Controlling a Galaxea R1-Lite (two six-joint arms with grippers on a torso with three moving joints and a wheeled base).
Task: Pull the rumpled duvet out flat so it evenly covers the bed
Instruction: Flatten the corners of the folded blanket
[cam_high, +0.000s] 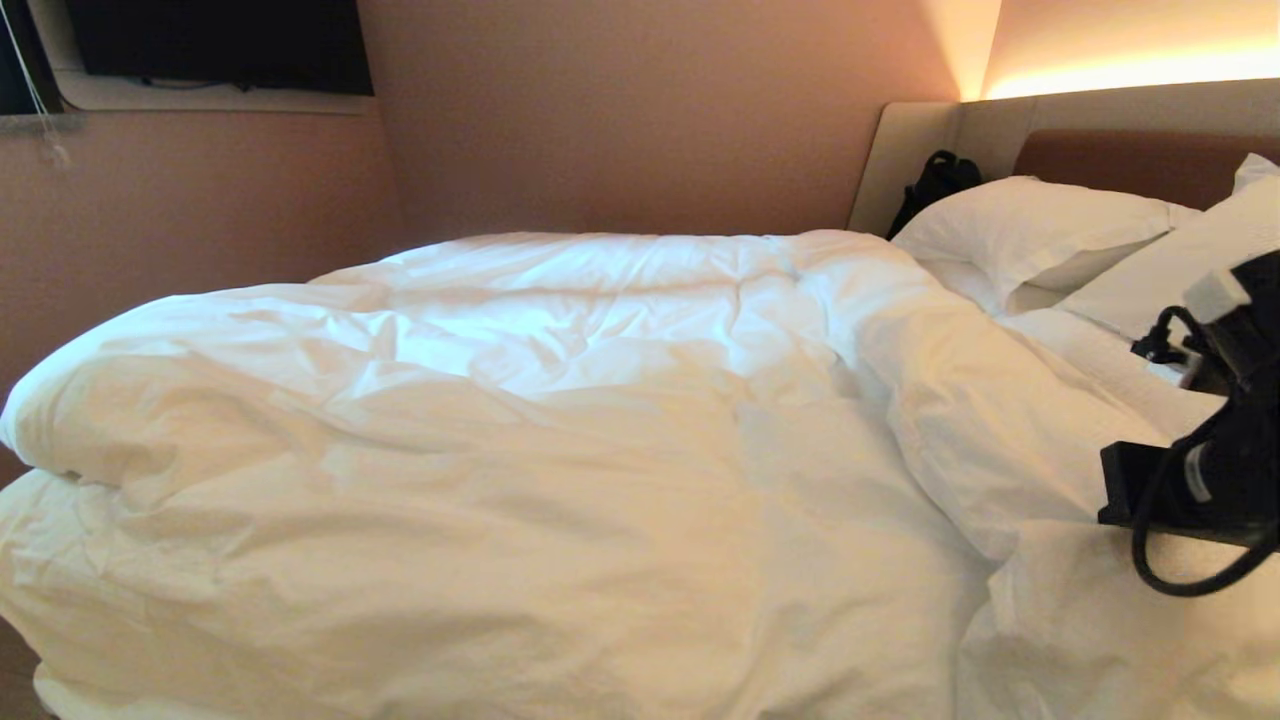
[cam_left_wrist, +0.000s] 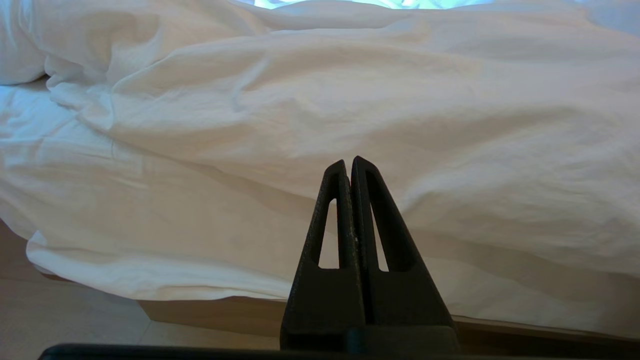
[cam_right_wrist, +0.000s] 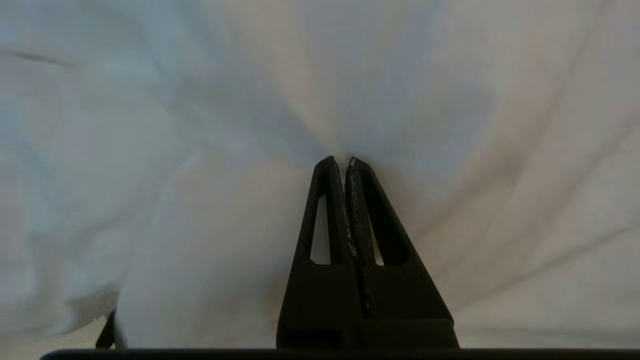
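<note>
Duvet (cam_high: 520, 430) lies heaped over most of the bed (cam_left_wrist: 215, 312), thick, puffy, plain white, w/ soft creases running every way. Head view: it bulges high at the middle and left, its left end rolled into a fat rounded fold that overhangs a lower layer of white cloth; the near side spills down toward the bottom edge of the view. At the right a ridge of it slants down from near the pillows (cam_high: 1040, 235), w/ another white layer showing beside it toward the headboard (cam_high: 1130, 150); whether that layer is duvet or sheet can't be told. Two white pillows lean at the head end, a black bag (cam_high: 935, 185) behind them against the beige panel. Right arm comes in from the right edge of the head view, black w/ a looping cable, over the right part of the duvet; its fingertips aren't seen there. Right wrist view: right gripper (cam_right_wrist: 347, 161) has its fingers pressed together on a pinch of the white cloth, w/ folds fanning out from the tips. Left wrist view: left gripper (cam_left_wrist: 348, 161) hangs off the bed's side, fingers together w/ nothing between, pointing at the duvet's draped flank above the tan wooden base and pale floor (cam_left_wrist: 60, 320).
</note>
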